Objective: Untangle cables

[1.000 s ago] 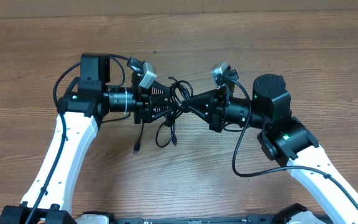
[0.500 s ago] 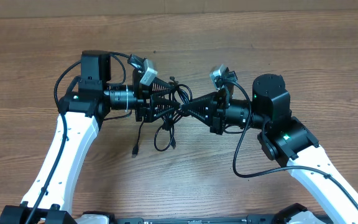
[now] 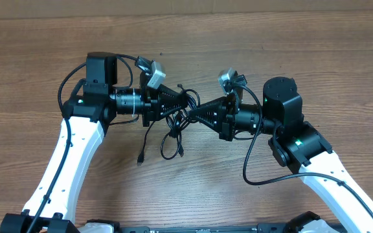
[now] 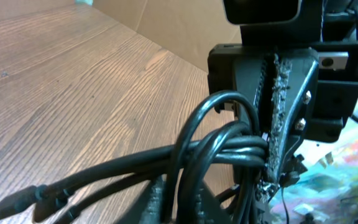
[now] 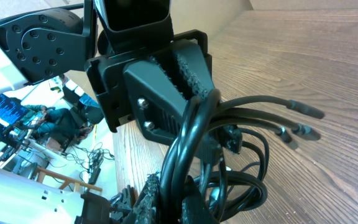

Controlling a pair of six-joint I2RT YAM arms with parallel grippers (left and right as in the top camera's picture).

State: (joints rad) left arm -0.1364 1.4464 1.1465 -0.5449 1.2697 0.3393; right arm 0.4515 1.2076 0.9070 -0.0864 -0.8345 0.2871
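Overhead: cables [image 3: 175,124] form one tangled clump, left tool [image 3: 186,104] and right tool [image 3: 190,115] both clamped on it, loops hanging above tabletop [image 3: 303,52]. No strand separated yet; untangling judged barely begun.

L tool [image 3: 180,108] & R tool [image 3: 192,114] tip-to-tip, cables [image 3: 169,138] btwn; table [image 3: 283,45] open beyond

Overhead cam: high up, looking straight down on desk [image 3: 251,39], arm bases at 6 o'clock. L wrist cam: v. close, facing 3 o'clock at right end effector [image 4: 271,124]. R wrist cam: v. close, facing 9 o'clock at left end effector [image 5: 182,81]. All 3 share cables [image 3: 175,123] mid-desk.
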